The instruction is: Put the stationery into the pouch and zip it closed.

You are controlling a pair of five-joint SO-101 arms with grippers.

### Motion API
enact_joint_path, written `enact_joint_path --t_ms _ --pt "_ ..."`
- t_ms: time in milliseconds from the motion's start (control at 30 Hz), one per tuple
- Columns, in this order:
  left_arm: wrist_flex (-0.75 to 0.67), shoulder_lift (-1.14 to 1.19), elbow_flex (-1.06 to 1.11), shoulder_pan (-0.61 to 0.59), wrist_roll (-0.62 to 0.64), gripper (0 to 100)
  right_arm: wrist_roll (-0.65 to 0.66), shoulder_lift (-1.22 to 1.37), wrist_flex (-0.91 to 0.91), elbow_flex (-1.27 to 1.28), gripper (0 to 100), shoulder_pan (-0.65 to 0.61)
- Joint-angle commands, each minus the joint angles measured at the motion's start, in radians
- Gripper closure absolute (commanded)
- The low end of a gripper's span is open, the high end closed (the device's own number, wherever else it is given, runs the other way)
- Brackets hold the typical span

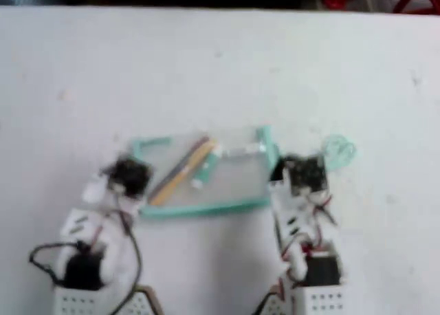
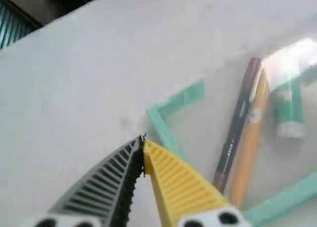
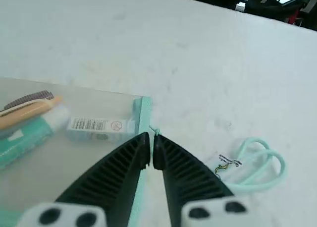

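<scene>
A clear pouch with teal edges lies flat on the table. Inside it lie a dark pen, an orange pen, a teal and white glue stick and a small barcoded item. My left gripper sits at the pouch's left end. Its grey and yellow fingers are shut, and the left gripper tips meet beside the teal corner. My right gripper is at the right end, shut on a small teal bit at the edge, seemingly the zipper pull.
A teal cord loop with a small tag lies on the table just right of the pouch, also seen as the cord loop. White table stretches beyond the pouch to the far edge. Both arm bases stand at the near edge.
</scene>
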Motion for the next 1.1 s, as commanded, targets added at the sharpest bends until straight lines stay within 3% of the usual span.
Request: enact_joint_path --t_ms 0,67,300,400,500,567,1067 --pt "-0.026 0.004 0.086 0.005 -0.008 98 -0.006 0.004 0.031 0.02 97.7 -0.002" --pt "-0.018 0.004 0.114 0.005 -0.008 98 -0.006 0.004 0.111 0.02 97.7 -0.007" --pt "0.212 0.002 0.095 0.005 -0.006 98 -0.006 0.004 0.556 0.02 98.0 -0.074" --pt "0.342 0.002 0.051 0.012 0.086 98 -0.006 0.005 0.555 0.02 98.1 -0.064" --pt "0.334 0.002 0.075 0.004 0.307 98 -0.006 0.004 0.558 0.02 98.1 -0.058" --pt "0.33 0.002 0.086 0.012 0.382 98 -0.005 0.002 0.558 0.02 98.1 -0.062" --pt "0.316 0.004 0.114 0.005 0.387 98 -0.005 0.002 0.558 0.02 98.1 -0.064"
